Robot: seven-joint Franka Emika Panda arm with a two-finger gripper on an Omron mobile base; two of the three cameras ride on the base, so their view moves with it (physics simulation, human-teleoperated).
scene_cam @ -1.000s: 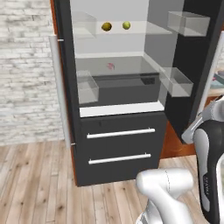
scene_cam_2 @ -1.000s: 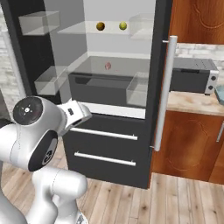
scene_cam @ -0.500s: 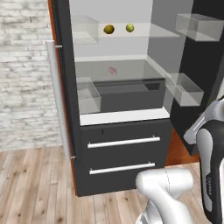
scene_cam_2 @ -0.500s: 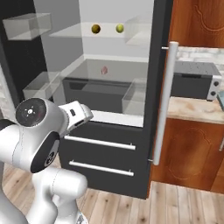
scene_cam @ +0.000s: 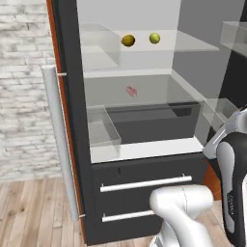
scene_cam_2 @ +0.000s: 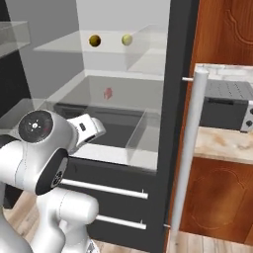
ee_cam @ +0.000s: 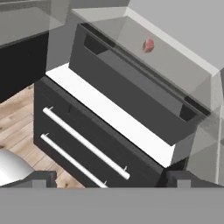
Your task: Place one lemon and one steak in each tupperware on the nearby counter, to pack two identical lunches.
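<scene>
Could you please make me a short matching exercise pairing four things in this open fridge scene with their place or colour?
Things:
1. dull orange-yellow lemon
2. bright yellow-green lemon
3. steak
4. toaster oven

Places:
A. on the lower glass shelf, above the dark drawer
B. on the counter, right of the fridge
C. upper shelf, the left one of the two in both base views
D. upper shelf, the right one of the two in both base views

Pairs: 1-C, 2-D, 3-A, 4-B
</scene>
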